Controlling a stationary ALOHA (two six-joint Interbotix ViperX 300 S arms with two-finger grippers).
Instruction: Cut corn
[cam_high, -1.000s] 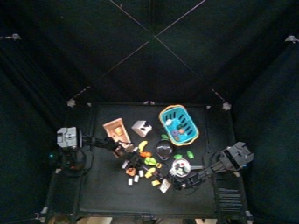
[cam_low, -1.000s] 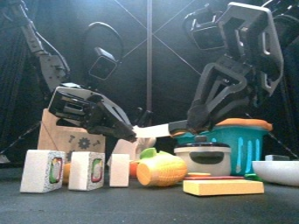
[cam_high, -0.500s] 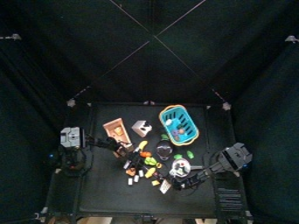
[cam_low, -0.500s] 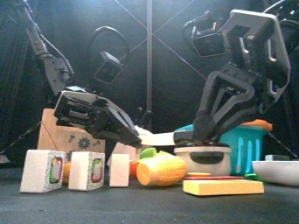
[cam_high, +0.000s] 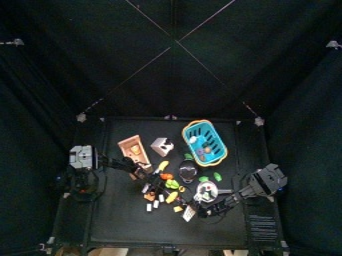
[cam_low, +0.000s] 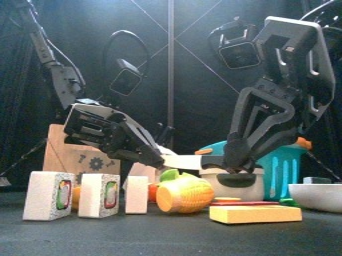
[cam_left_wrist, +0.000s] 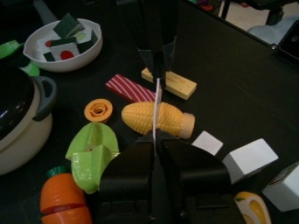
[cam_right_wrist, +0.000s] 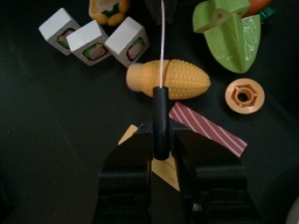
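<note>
Task item: the corn lay on its side among the toy food, whole, with no cut showing.
Tool: the knife was clamped by its black handle in the right gripper. Its thin blade stood edge-down across the corn's middle.
Why held so: the blade crossed the corn's length squarely, so it seemed lined up for a straight downward chop through the widest part. Whether the edge touched the corn could not be told.
Left gripper: it sat low, just beside the corn, on the side opposite the right arm. It was probably there to steady the knife's blade at its tip end. Whether it gripped anything could not be told.
Beside the corn: a red striped strip lay just next to it. An orange ring slice lay a little past the corn's rounded end.
Further from the corn: three white cartons stood in a row near its flat stalk end. A green leaf piece lay on the far side from the right gripper.
Risk: the corn was rounded, so an off-centre push might roll it towards the cartons.
Surface: the black table was crowded near the corn, with bare room only along its edges.
Behind the corn: a teal basket stood well apart towards the table's back.
Room: black curtains closed in all sides.
</note>
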